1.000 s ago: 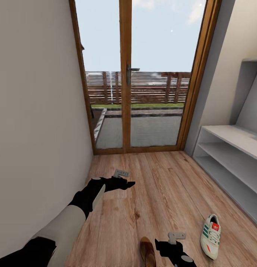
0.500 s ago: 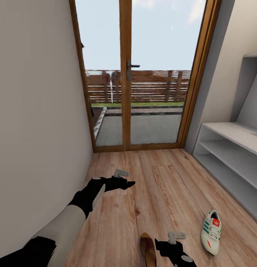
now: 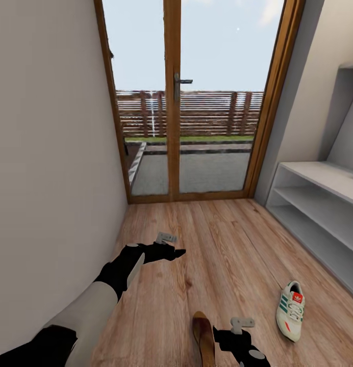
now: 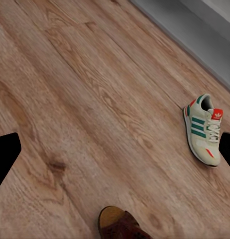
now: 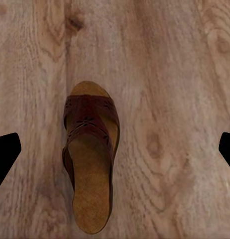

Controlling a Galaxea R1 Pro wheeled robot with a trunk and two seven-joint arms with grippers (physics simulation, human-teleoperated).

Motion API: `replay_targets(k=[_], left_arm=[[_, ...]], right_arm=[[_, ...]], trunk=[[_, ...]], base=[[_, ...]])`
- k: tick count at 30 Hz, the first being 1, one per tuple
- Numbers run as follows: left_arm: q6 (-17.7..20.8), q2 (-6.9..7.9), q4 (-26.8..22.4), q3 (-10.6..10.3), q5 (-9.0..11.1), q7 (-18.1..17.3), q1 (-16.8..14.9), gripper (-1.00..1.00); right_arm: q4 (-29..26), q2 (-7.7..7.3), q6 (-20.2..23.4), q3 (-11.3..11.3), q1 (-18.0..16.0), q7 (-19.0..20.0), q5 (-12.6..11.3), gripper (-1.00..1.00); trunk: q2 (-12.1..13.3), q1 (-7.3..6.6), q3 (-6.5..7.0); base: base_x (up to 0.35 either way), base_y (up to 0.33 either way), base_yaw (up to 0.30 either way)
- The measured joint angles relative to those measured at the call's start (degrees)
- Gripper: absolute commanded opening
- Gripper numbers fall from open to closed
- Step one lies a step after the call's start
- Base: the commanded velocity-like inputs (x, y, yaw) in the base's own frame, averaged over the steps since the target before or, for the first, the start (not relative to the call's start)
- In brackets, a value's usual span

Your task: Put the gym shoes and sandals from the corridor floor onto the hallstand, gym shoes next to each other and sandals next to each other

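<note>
One gym shoe (image 3: 290, 310), white with teal stripes, lies on the wood-plank corridor floor (image 3: 222, 244) at the lower right, close to the hallstand (image 3: 319, 204). One brown sandal (image 3: 203, 334) lies at the bottom centre, just left of my right gripper (image 3: 226, 337). In the right wrist view the sandal (image 5: 90, 159) lies flat below the open gripper (image 5: 115, 149). My left gripper (image 3: 172, 252) hovers open over bare floor. Its wrist view shows the gym shoe (image 4: 204, 129) and the sandal's toe (image 4: 120, 226). The second shoe and second sandal are out of view.
A glazed wooden door (image 3: 197, 102) closes the corridor's far end. A plain wall (image 3: 49, 178) runs close along the left. The hallstand's grey bench top and two low open shelves line the right side.
The whole picture has shifted: the camera has moved, so the floor, shoe and sandal sit higher in view. Both arms keep their places in the picture, and both grippers stay open.
</note>
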Motion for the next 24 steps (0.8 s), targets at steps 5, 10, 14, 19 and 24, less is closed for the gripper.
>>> replay_targets(k=[5, 10, 14, 19, 24], left_arm=[[0.0, 0.02, 0.0, 0.0, 0.0, -0.4, 0.0, 1.0], [0.0, 0.07, 0.0, 0.0, 0.0, -1.8, 0.1, 1.0], [-0.1, 0.13, 0.0, 0.1, 0.0, -2.9, 0.1, 1.0], [-0.1, 0.16, 0.0, 0.2, 0.0, -3.5, 0.2, 1.0], [-0.1, 0.17, 0.0, 0.2, 0.0, -3.7, 0.1, 1.0]], right_arm=[[-0.1, 0.0, 0.0, 0.0, 0.0, 0.0, 0.0, 1.0], [-0.2, 0.0, 0.0, 0.0, 0.0, 0.0, 0.0, 1.0], [-0.2, -0.05, 0.0, 0.0, 0.0, 0.0, 0.0, 1.0], [-0.2, -0.08, 0.0, 0.0, 0.0, 0.0, 0.0, 1.0], [-0.2, -0.08, 0.0, 0.0, 0.0, 0.0, 0.0, 1.0]], trunk=[[-0.5, 0.33, -1.51], [-0.5, 0.46, -3.07], [-0.6, 0.56, -4.32], [-0.7, 0.69, -5.88], [-0.7, 0.82, -7.45]], base=[[0.0, 0.0, 0.0], [0.0, 0.0, 0.0], [0.0, 0.0, 0.0], [0.0, 0.0, 0.0], [0.0, 0.0, 0.0]])
